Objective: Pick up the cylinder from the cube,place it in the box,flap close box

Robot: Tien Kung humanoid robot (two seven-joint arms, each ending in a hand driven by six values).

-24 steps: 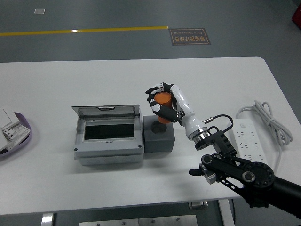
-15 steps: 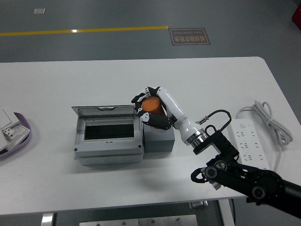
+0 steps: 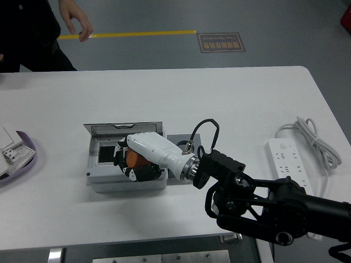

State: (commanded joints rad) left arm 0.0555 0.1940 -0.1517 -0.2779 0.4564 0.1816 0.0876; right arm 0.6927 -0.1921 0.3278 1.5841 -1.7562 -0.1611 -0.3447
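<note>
Box [image 3: 126, 181] near the table's [image 3: 66, 213] left-centre, lid [image 3: 124, 129] standing open at its far side. Right hand [image 3: 133, 162] over the opening, fingers wrapped around the orange cylinder [image 3: 133, 158]. Cube [image 3: 184, 143] just right of the box, largely hidden by the forearm. Risks: cylinder catching the box rim on release; wrist knocking the lid or shifting the box.

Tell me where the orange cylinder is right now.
In the head view, the orange cylinder sits in the right hand, over the open grey box, left of the cube.
</note>
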